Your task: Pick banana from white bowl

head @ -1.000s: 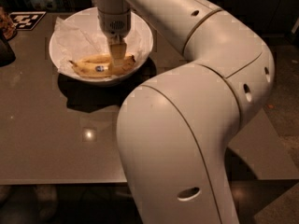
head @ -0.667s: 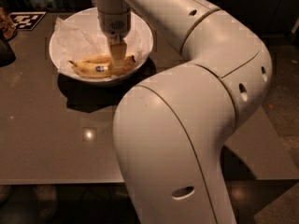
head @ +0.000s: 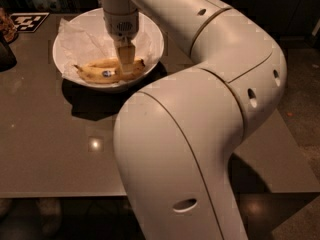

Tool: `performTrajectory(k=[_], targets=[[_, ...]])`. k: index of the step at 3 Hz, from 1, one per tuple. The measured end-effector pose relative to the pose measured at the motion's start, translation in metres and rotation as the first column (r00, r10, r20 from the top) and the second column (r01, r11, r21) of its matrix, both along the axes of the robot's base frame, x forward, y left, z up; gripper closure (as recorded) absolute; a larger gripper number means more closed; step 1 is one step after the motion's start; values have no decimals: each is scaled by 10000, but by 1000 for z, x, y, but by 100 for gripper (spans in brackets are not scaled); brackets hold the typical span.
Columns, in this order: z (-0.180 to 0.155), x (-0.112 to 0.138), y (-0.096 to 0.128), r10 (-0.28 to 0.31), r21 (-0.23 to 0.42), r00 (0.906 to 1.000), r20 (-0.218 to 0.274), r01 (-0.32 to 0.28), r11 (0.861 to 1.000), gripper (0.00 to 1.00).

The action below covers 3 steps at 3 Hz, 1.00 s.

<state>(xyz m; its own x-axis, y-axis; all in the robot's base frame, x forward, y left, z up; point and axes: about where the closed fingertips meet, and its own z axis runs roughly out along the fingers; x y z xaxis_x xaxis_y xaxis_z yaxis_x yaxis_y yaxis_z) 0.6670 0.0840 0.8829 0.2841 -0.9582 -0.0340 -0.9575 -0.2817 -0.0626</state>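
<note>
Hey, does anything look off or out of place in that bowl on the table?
One thing: a crinkled white paper sheet lies inside the white bowl behind the banana. Nothing looks spilled or broken. The gripper is down in the bowl at the banana.

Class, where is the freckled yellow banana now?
Upper left of the camera view: the freckled yellow banana lies inside the round glossy white bowl, with the pincer at its right half.

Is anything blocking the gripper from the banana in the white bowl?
Nothing visible does. The gripper is down inside the white bowl, right at the banana; the crinkled paper lies beside it, not between.
</note>
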Motion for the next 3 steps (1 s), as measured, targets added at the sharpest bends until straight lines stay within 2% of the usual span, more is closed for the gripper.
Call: performTrajectory(k=[2,3], targets=[[-5,3,4,122,-106,9999,-83,-123,9999,53],[-13,4,4,108,-121,9996,-277,-111,9999,54]])
